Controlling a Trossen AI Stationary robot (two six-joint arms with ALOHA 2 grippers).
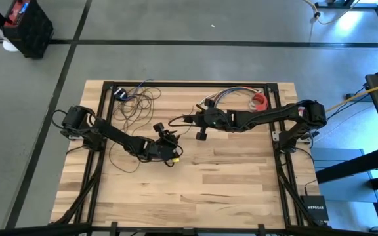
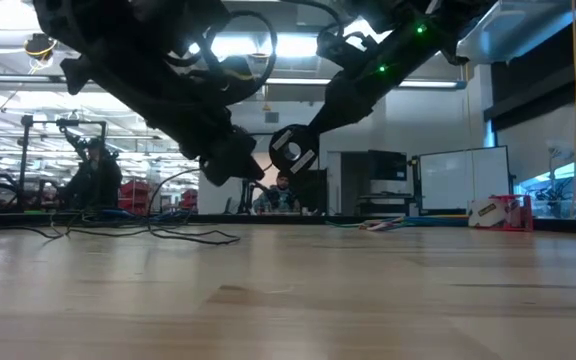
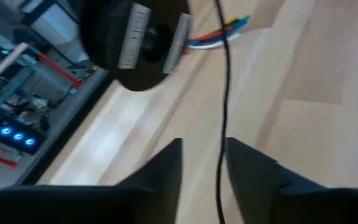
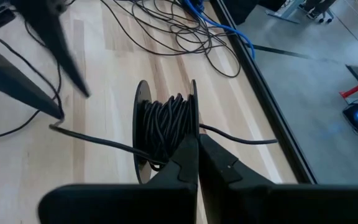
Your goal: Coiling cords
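Note:
The dark cord lies as a loose heap of loops (image 1: 136,101) on the far left of the wooden table. Part of it is wound on a small black spool (image 4: 166,118), which is lifted above the table's middle (image 2: 293,150). My right gripper (image 1: 190,120) is shut on the spool. A strand (image 4: 98,140) runs from the spool to my left gripper (image 1: 169,136). That gripper hovers just left of the spool with its fingers a little apart, and the strand (image 3: 224,112) passes between them. My right gripper (image 4: 197,152) pinches the rim of one spool flange (image 4: 194,121) between its two fingers. It comes slanting down from the table's right side. The spool is lifted clear of the table with several turns of cord on its core. My left gripper: the strand runs through the gap between its fingers (image 3: 166,168); I cannot tell whether it touches them.
A short bundle of multicoloured wires (image 1: 225,98) and a red-and-white roll (image 1: 260,100) lie at the far right. Black frame rails (image 1: 189,84) edge the table. The near half of the table (image 1: 195,190) is bare wood. A person (image 2: 283,190) sits in the room beyond the table.

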